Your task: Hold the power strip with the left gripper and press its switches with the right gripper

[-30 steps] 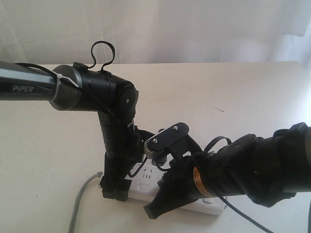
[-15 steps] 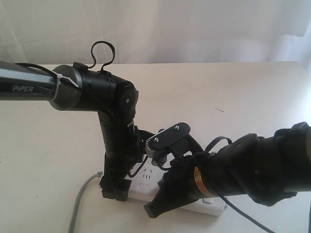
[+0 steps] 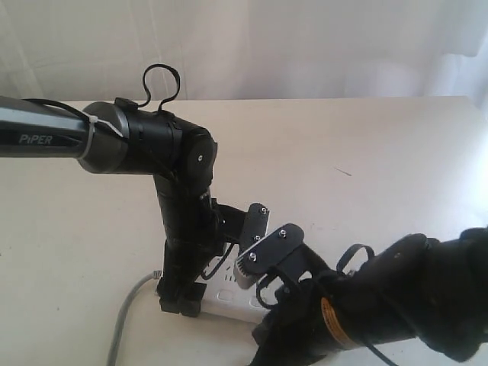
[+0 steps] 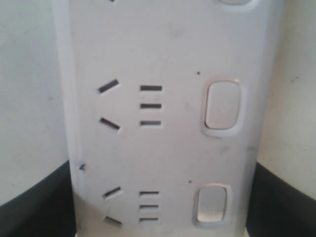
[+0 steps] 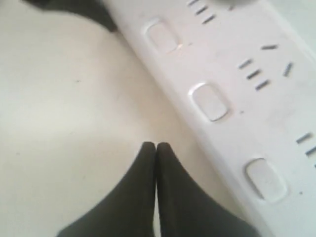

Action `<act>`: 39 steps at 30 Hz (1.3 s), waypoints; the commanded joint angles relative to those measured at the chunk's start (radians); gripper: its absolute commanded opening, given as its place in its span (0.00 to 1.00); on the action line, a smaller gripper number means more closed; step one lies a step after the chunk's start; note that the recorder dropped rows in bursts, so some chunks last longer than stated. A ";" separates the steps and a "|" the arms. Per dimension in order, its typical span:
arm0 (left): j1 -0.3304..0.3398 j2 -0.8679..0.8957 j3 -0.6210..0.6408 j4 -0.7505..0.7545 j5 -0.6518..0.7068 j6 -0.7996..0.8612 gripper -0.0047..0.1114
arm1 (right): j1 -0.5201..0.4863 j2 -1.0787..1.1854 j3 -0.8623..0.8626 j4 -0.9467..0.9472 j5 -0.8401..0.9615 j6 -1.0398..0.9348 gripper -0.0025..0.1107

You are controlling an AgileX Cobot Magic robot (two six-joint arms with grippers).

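left fingers (image 4: 34, 205) clamp power strip (image 4: 163, 148), right fingers (image 5: 140, 197) closed

Soft daylight is flooding in from twelve o'clock, overexposing the white backdrop (image 3: 320, 46); close up, the power strip (image 4: 163, 148) is looking blurred.

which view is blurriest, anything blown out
Right wrist view is softest, the black right hand near the lens smeared, a glint on one white push switch; left wrist view shows the long white plastic power strip fairly sharp; exterior view has a blown-out white curtain backdrop.
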 commanded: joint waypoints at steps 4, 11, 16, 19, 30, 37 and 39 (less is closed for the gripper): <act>0.002 0.002 0.007 0.006 0.027 -0.012 0.04 | 0.001 -0.201 0.006 -0.014 0.001 -0.007 0.02; 0.032 0.002 0.007 0.012 0.048 -0.036 0.04 | 0.001 -0.227 0.018 -0.014 0.032 -0.005 0.02; 0.032 0.002 0.007 0.012 0.053 -0.036 0.04 | 0.001 -0.190 0.046 -0.012 0.116 -0.003 0.02; 0.032 0.002 0.007 0.012 0.051 -0.036 0.04 | 0.001 -0.176 0.050 -0.009 0.137 -0.003 0.02; 0.032 0.002 0.007 0.012 0.049 -0.036 0.04 | 0.001 -0.104 0.038 -0.010 0.224 -0.003 0.02; 0.032 0.002 0.007 0.012 0.050 -0.038 0.04 | 0.001 -0.057 0.025 -0.010 0.256 -0.003 0.02; 0.032 0.002 0.007 0.012 0.050 -0.038 0.04 | 0.001 -0.057 0.015 -0.010 0.258 -0.003 0.02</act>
